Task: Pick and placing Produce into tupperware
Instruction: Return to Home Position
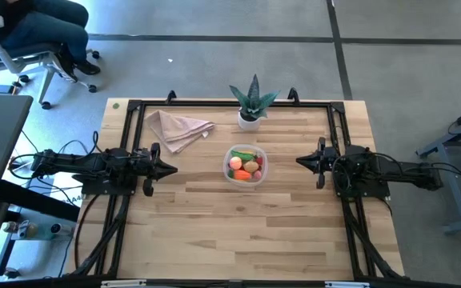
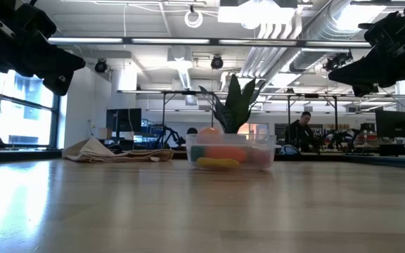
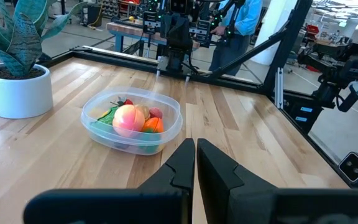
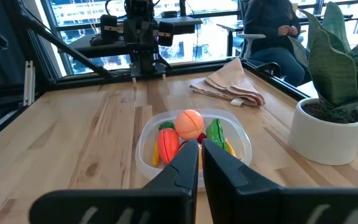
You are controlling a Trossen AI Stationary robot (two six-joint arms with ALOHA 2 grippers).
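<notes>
While tupperware [image 1: 226, 164] is being flanked by clenched, empty left gripper [image 1: 172, 168] and right gripper [image 1: 299, 161] | risk: produce [image 1: 246, 166] being spilled by low swing.

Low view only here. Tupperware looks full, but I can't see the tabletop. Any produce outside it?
Observer: None visible. In the high view the produce sits inside the tupperware. Otherwise the table shows just a beige cloth and a potted plant.
Operator: Grippers carrying anything?
Observer: No. The wrist views show the left gripper and the right gripper shut on nothing.
Operator: Where are they?
Observer: From above, one is at each side of the table. Both point at the tupperware, well apart from it.
</notes>
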